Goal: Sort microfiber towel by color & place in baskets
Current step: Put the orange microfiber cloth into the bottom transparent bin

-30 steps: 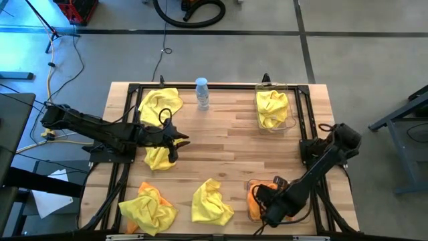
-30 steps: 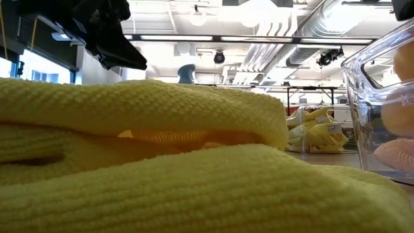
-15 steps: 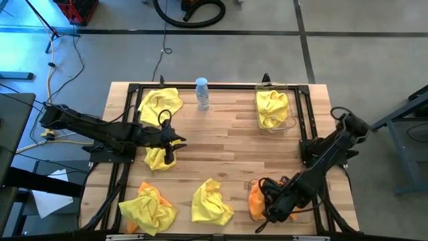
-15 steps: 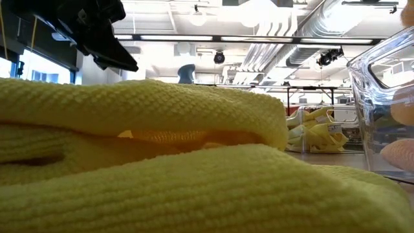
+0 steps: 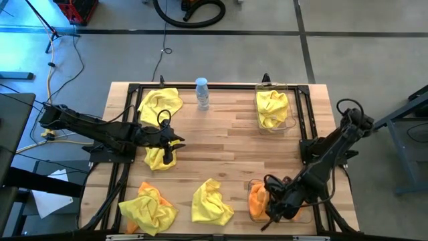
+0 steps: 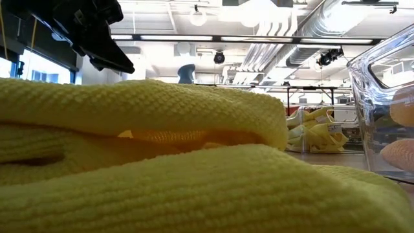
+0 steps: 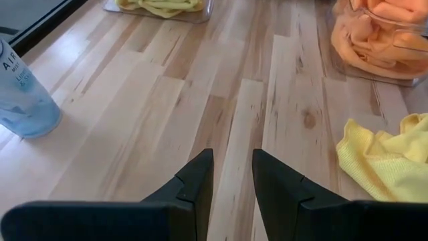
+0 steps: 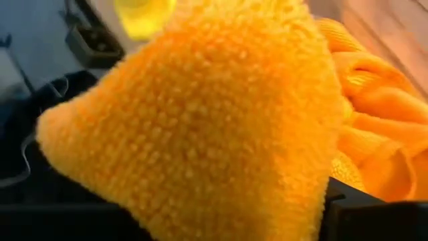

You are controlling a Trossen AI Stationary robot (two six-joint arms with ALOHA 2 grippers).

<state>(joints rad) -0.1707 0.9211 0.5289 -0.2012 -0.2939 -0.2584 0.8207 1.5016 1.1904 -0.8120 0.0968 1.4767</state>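
1. The left gripper (image 5: 172, 142) is hovering over the surface (image 5: 227, 140) just above a yellow towel (image 5: 158, 158), with its fingers (image 7: 194, 181) standing narrowly apart and holding nothing.
2. In the left wrist view, bare wood is showing through the slim gap between those fingers, with a clear water bottle (image 7: 23, 94) off to one side and another yellow cloth (image 7: 384, 164) to the other.
3. The right gripper (image 5: 275, 204) is raised above the near basket (image 5: 254, 184) at the right front of the surface, where orange towels (image 5: 256, 201) are lying.
4. In the right wrist view an orange towel (image 8: 200, 107) is filling almost the whole picture right at the gripper; the fingers are partly open.
5. The far basket (image 5: 291, 107) is sitting at the right rear of the surface, holding a bunched yellow towel (image 5: 272, 107).
6. A loose yellow towel (image 5: 160, 104) is lying at the left rear corner, near the water bottle (image 5: 202, 94), which is standing upright.
7. Two more yellow towels are lying along the front edge, one at the left front (image 5: 148, 207) with a bit of orange peeking from beneath it, and one near the middle (image 5: 211, 203).
8. In the low view a yellow towel (image 6: 162, 175) is lying right before the camera and blocking most of the surface, with the clear wall of a basket (image 6: 381, 97) rising at the right edge.
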